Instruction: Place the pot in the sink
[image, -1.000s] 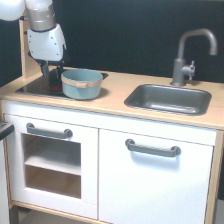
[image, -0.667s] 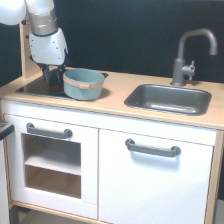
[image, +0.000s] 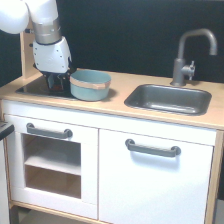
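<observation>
Task barely underway: pot (image: 90, 84) not in the sink (image: 168, 99) yet, sits on the worktop (image: 115, 102) at the stovetop's (image: 40, 89) edge, well apart from the basin toward the exterior view's left. Sink looks empty, faucet (image: 191, 55) behind it. Lift, carry across and set-down all left. Arm comes down near-vertical from the upper left, gripper (image: 56, 83) low over the stovetop just beside the pot's rim, possibly touching. Fingers dark and partly hidden, can't tell if spread or pinching
</observation>
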